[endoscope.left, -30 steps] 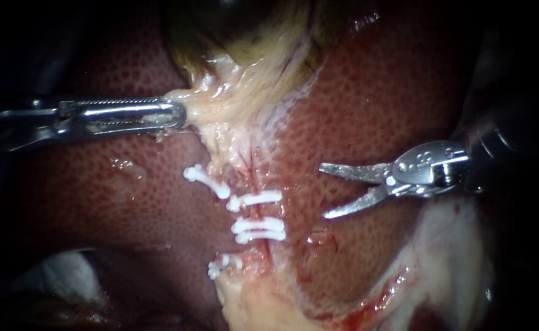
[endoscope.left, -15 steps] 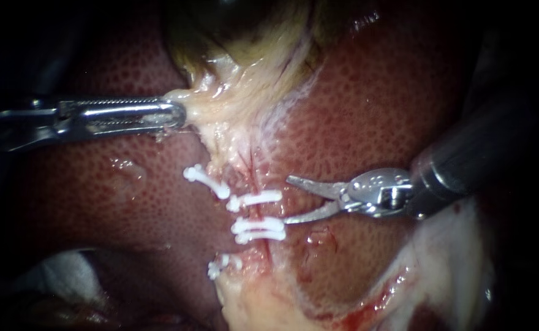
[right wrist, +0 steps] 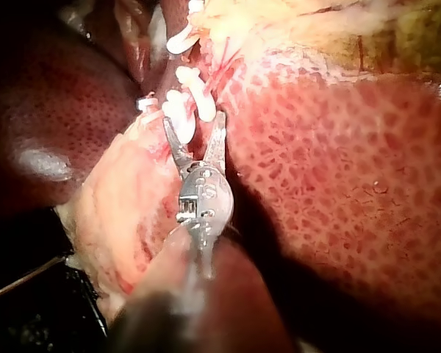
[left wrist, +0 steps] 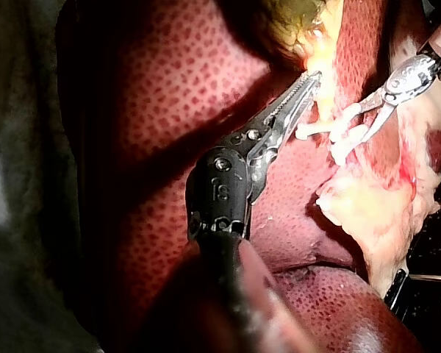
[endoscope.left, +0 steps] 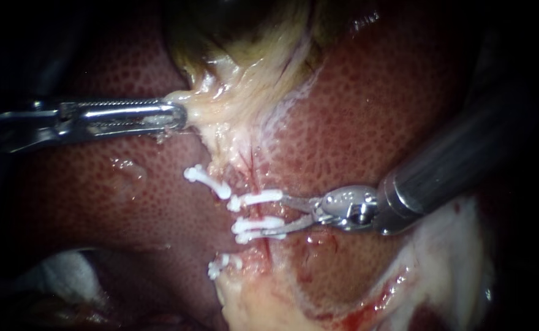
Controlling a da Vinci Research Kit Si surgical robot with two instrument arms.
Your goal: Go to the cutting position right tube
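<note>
Right instrument [endoscope.left: 289,215] has advanced left; jaws apart, the clipped right tube [endoscope.left: 262,213] lying just left of their tips. Left instrument [endoscope.left: 179,115] jaws clamped on gallbladder [endoscope.left: 220,61].

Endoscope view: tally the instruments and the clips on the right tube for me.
Instruments: 2 (left instrument gripping tissue, right instrument open)
Clips on right tube: 3 (1 above the open jaws, 2 below)
Total: 5

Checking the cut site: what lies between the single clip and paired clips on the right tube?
Endoscope view: a bare stretch of tube, with the right instrument's open jaws alongside.
</note>
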